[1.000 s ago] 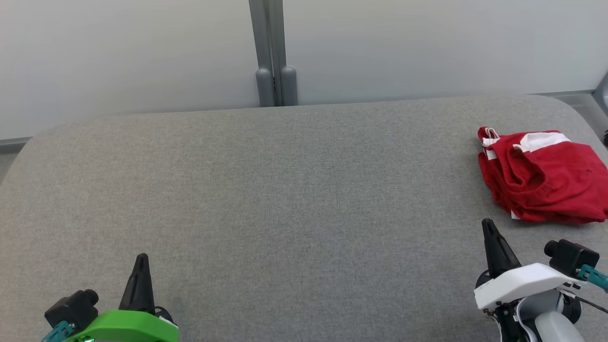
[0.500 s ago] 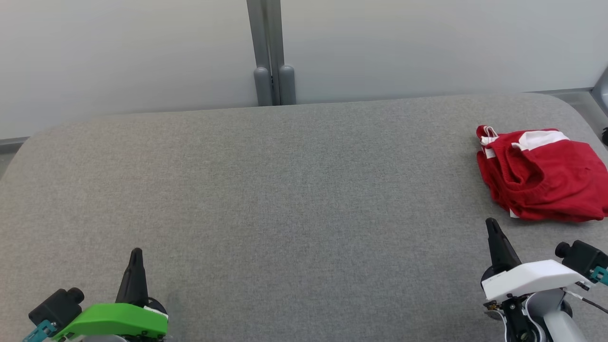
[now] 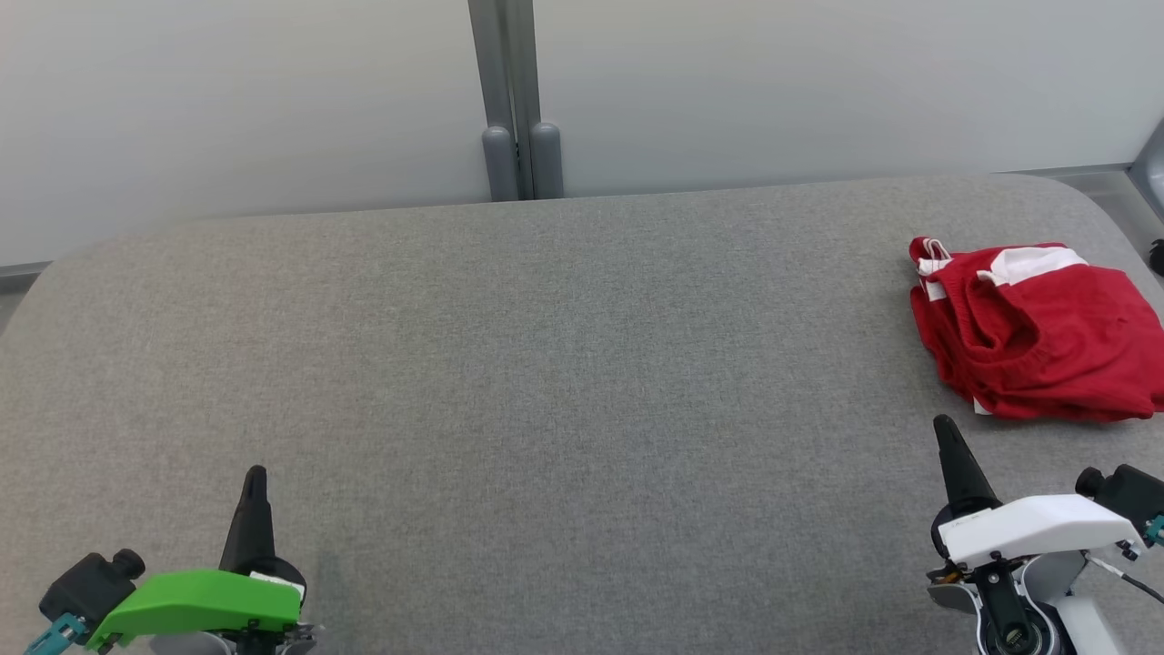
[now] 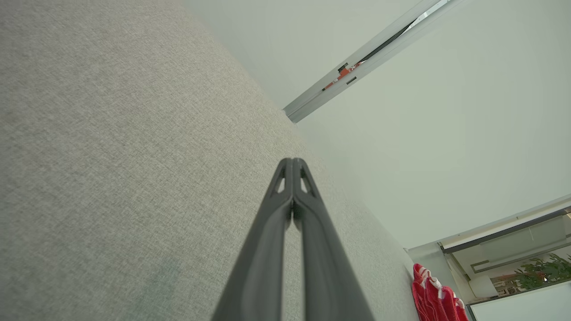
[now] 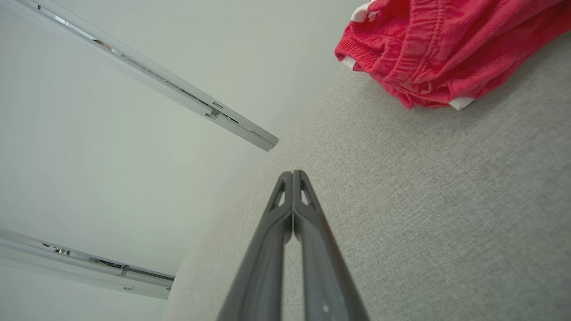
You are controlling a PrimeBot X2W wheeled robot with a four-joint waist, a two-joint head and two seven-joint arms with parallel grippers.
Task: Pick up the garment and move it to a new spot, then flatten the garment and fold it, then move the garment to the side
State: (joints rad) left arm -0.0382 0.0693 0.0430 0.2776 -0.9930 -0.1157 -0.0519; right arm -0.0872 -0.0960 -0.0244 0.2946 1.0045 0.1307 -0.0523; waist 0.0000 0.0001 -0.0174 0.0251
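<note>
Two grippers, one garment, one table. Left gripper: green shell, long dark tapering fingers pressed together, empty, near left. Table: grey woven cover, matte, rounded corners. Right gripper: white shell, fingers likewise pressed together, empty, just short of the garment. Garment: red knit, white trim, ribbed band, bunched in soft overlapping folds at the table's right end. Risks, judged: fingers not parted first would shove the heap toward the edge; a shallow pinch may catch one layer only, so the rest sags or slips.
</note>
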